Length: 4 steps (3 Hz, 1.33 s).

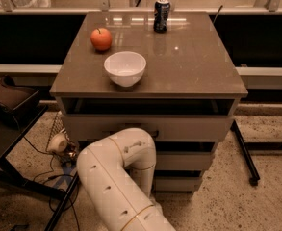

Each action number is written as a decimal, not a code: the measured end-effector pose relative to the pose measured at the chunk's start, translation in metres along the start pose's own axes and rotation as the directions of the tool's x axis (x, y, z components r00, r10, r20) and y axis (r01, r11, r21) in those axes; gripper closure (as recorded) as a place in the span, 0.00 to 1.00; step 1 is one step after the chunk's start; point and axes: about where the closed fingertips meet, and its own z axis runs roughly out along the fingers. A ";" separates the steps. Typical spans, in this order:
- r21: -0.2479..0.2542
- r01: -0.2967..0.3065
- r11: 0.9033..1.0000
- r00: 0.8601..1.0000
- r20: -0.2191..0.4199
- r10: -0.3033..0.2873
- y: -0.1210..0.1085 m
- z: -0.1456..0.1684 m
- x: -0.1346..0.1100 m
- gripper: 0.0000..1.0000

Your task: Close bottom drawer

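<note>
bottom drawer point(179, 184) sits lowest in the cabinet point(193, 128), low in the frame just right of centre. only the right part of its pale, flat front shows, a shallow strip under the middle drawer point(184, 160). how far out it stands i cannot tell. the robot's arm point(119, 177) stands in the way: a thick, smooth, cream-white tube with small dark dots rises from the bottom edge. it bends in a rounded elbow against the drawer fronts and covers their left and centre. the claw is hidden behind that bend, so i cannot tell whether it is open or closed. a dark gap runs under the tabletop point(198, 61), a glossy grey-brown square slab. on it stand a round white bowl point(125, 68) near the front left, an orange-red apple point(101, 38) behind it, and a dark soda can point(161, 15) upright at the back edge. speckled stone floor point(261, 201) lies around the cabinet. loose cables point(44, 172) trail at lower left, and a black leg point(241, 150) slants at the right.
</note>
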 end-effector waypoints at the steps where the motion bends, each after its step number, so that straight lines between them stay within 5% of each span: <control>1: -0.064 -0.028 0.998 0.998 -0.063 0.024 0.002 0.011 0.006 0.00; 3: -0.099 -0.047 0.994 0.998 -0.050 0.042 0.009 0.015 0.007 0.01; 4: -0.141 -0.053 0.989 0.998 0.035 0.059 0.013 0.032 -0.001 0.27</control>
